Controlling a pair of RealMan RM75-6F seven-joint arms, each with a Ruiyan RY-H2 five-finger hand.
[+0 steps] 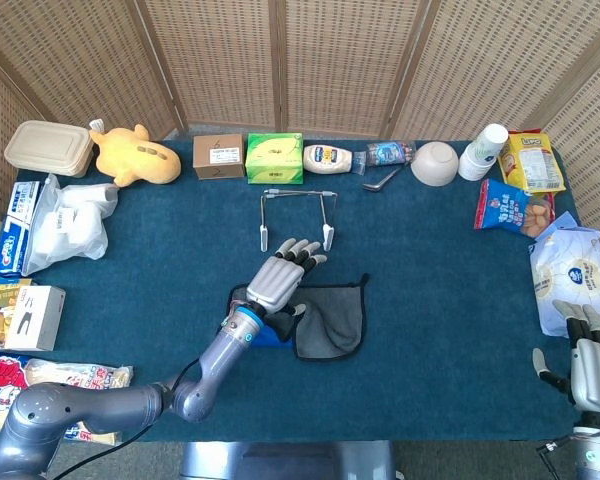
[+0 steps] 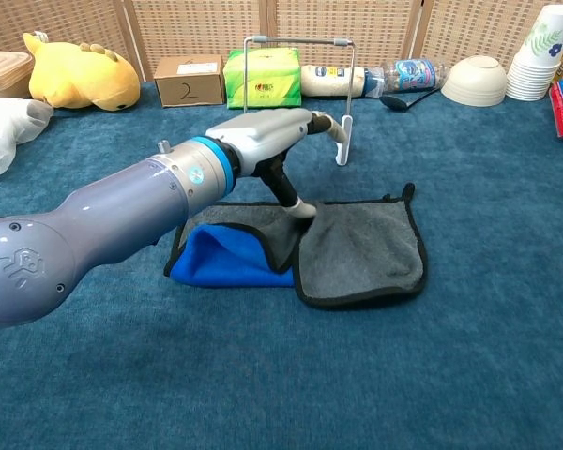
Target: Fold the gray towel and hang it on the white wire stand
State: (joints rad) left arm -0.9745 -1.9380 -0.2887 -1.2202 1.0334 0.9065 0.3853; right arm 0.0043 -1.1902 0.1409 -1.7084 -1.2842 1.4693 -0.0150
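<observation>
Head view: At table centre, the gray black-edged cloth towel (image 1: 330,318) lies half folded, just at 6 o'clock of the white wire stand (image 1: 297,213).
Left hand (image 1: 280,276): fingers spread, hovering over the towel's 9 o'clock side.
Right hand (image 1: 584,355): idle at 4 o'clock, fingers loosely apart, holding nothing.
Chest view: Thumb tip is just above the towel's folded corner; blue lining (image 2: 227,255) shows.
Handling: Likely soft, light, limp; take hold at the bound edge.

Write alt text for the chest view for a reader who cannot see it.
The robot's left hand reaches over a partly folded gray towel with a blue underside on a blue table, one finger just above the cloth. The white wire stand is upright behind it.
</observation>
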